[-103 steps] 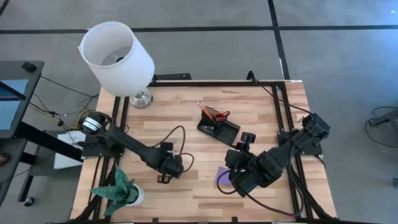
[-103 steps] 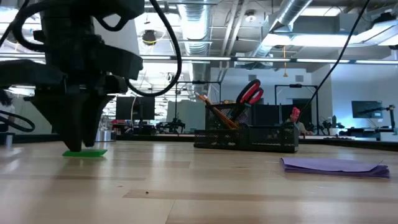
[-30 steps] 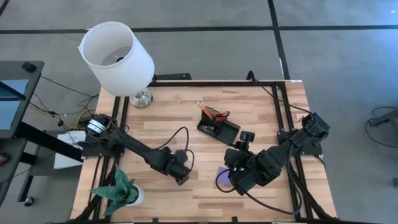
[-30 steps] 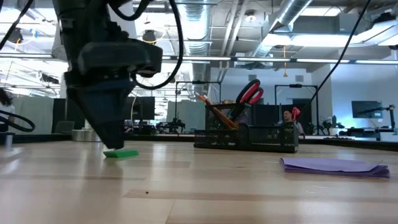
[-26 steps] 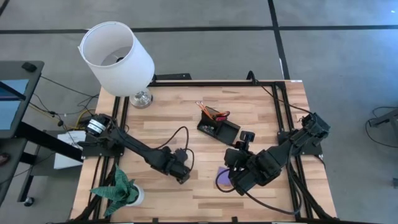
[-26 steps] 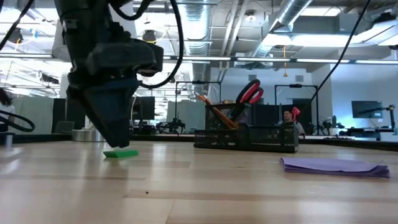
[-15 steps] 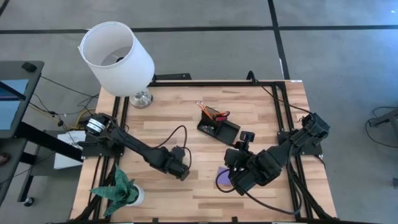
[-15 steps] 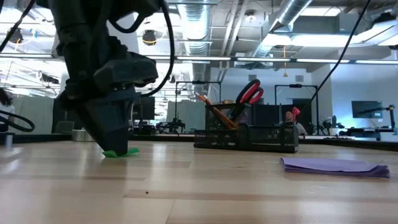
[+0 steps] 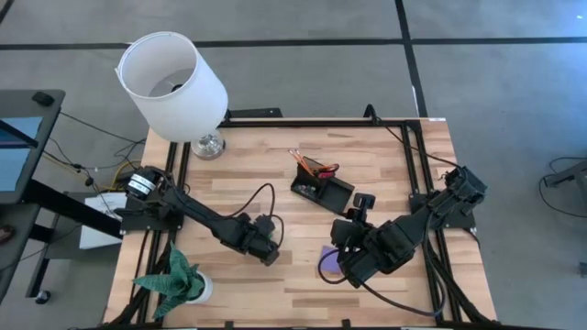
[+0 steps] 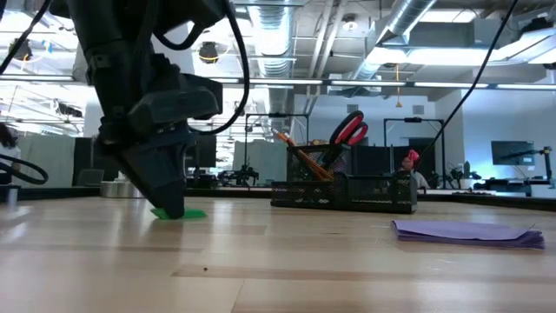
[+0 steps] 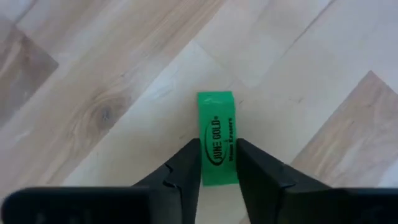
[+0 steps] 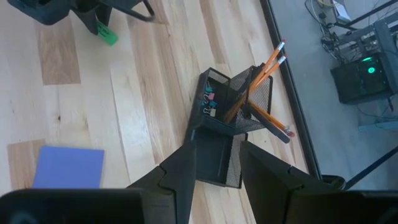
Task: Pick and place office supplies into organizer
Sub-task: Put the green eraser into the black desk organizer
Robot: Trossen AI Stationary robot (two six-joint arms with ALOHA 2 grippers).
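Lying flat on the wooden table (image 9: 385, 165), the green eraser (image 11: 217, 138) sat between the two fingers of the left gripper (image 11: 217, 163), its near half flanked by the fingertips (image 11: 188, 160) and its far half sticking out beyond them. Left wrist view showed both fingers alongside the eraser's long sides, the jaws still closing on it, with the piece still down on the wood. Low view agreed: left gripper (image 10: 167, 187) pointed down at the tabletop, tips at the surface, a sliver of green eraser (image 10: 189, 213) showing just beside them. High view placed that gripper (image 9: 264, 249) near the table's middle, toward the front edge. Black organizer (image 9: 321, 186) stood well apart from it, farther back, holding red-handled scissors (image 10: 350, 130) and orange pencils (image 12: 261, 78) upright in its tall section. Purple note pad (image 9: 327, 262) lay flat on the table, just beside the right gripper (image 9: 351, 261), which hovered above the table; its fingers stood parted and held nothing in the right wrist view.
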